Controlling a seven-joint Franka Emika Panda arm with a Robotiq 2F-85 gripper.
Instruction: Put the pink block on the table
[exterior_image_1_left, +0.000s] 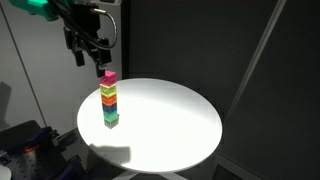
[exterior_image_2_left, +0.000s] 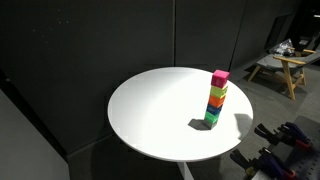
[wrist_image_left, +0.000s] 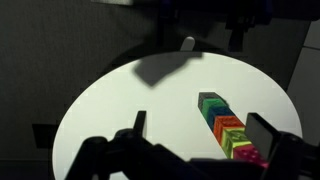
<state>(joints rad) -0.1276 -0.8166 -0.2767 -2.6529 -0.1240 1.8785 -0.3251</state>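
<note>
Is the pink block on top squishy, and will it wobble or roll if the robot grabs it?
The pink block probably stays stiff, since its edges look sharp and square. It sits at the very top of a tall, narrow stack, so a sideways bump would likely tip the blocks over. With flat faces, it shouldn't roll on the table.

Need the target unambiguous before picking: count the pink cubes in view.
1. The pink block tops the cube stack on the table, near its edge; the cubes below are other colours. None seems hidden.
</note>
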